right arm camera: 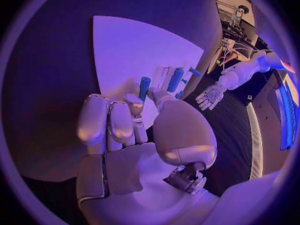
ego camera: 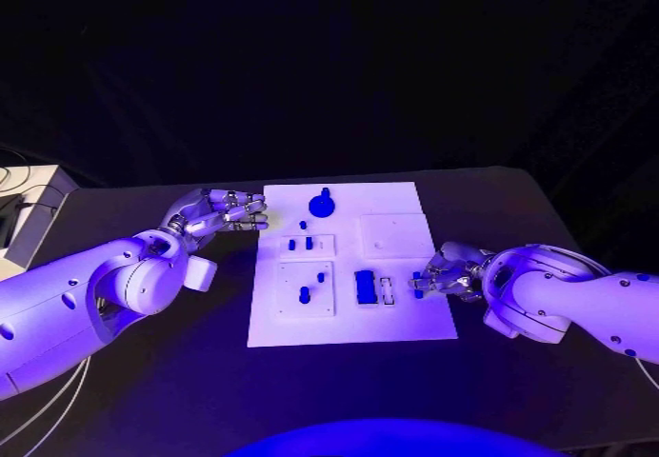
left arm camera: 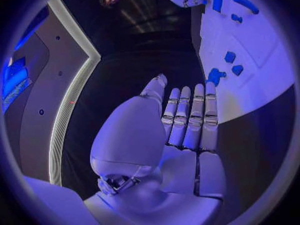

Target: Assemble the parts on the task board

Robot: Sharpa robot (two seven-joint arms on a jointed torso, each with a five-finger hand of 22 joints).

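Nearest the camera in the right wrist view, the right hand [right arm camera: 134, 135] pinches a slim blue peg [right arm camera: 144, 88] between thumb and fingertips, the other fingers curled alongside. In the head view this right hand [ego camera: 447, 271] sits at the right edge of the task board [ego camera: 398, 328], just beside the large blue block [ego camera: 366, 287] and the pale slotted piece [ego camera: 388, 290] next to it.

The peg's long axis runs across the fingers, parallel to the blue block, and the parts to be joined lie directly ahead of the fingertips, toward the desk's left edge. The right hand is clearly the nearer one for any insertion at this block.

Further out, small blue parts [ego camera: 305, 294] stand in the square plate on the board's left half, and a round blue part [ego camera: 322, 204] lies near its far edge.

The left hand [ego camera: 220, 213] hovers at the board's far left corner, fingers extended and close together, holding nothing. In the left wrist view the left hand [left arm camera: 181, 120] lies flat over the dark desk [ego camera: 549, 214], beside the board's edge.
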